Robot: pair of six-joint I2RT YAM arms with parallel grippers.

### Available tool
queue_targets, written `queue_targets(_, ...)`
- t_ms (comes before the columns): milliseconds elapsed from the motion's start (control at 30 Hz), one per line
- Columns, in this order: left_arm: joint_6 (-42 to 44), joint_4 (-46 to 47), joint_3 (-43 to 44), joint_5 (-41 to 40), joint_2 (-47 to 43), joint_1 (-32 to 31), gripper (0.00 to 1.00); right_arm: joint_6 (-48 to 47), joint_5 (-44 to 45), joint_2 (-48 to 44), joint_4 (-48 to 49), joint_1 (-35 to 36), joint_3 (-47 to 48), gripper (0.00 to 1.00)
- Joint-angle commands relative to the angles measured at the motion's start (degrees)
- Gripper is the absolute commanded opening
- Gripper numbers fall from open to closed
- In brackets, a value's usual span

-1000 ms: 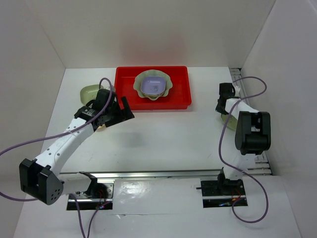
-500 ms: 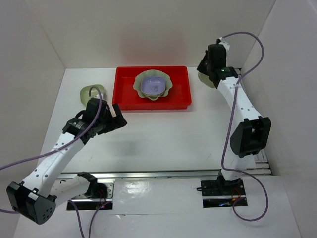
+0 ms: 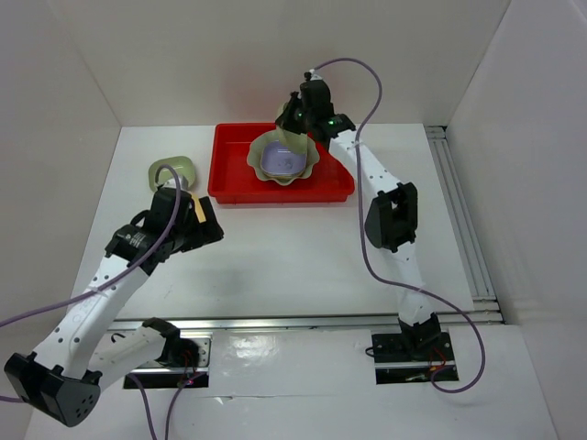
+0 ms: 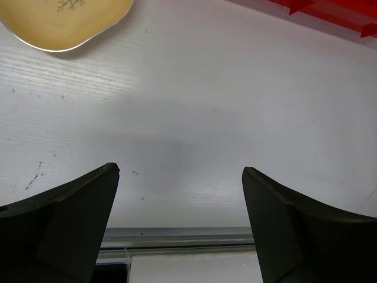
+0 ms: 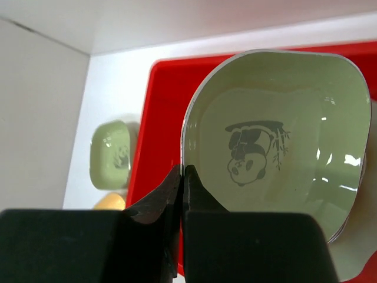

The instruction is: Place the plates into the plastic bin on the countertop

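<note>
Cut off at the upper left of the left wrist view is a yellow dish (image 4: 65, 20), and only a corner of the red bin (image 4: 330, 10) peeks in at the upper right. From overhead that yellow dish is mostly hidden under the arm. The left gripper (image 4: 179, 172) hovers over bare worktop (image 4: 194, 106), jaws spread wide, gripping nothing. At top centre, the right gripper (image 5: 182, 177) has its jaws clenched on the rim of a green panda-print dish (image 5: 277, 147), held over the bin. There the scalloped dish (image 3: 310, 160) cradles the lavender dish (image 3: 282, 160). Another green dish (image 3: 171, 171) sits left of the bin.
</note>
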Motion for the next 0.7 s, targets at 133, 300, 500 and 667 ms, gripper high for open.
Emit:
queue_targets(133,2.74,-1.61,-0.08,-3.04,-2.82,0.53,0.99,0.09,-2.47,0.87,6.02,0.43,-0.71,0.00)
queue_targets(300,2.74,-2.23,-0.08,-3.56,-2.82,0.53,0.99,-1.14,-1.15,3.16,3.74,1.49,2.12,0.00)
queue_targets(500,2.74,-2.23,-0.08,-3.56,-2.82,0.53,0.99,-2.55,-0.62,2.64,3.11,1.49,-1.56,0.06)
queue_targets(667,2.74,-2.23,-0.08,-3.56,-2.82,0.53,0.99,-2.55,-0.62,2.11,3.64,1.49,-1.40,0.20)
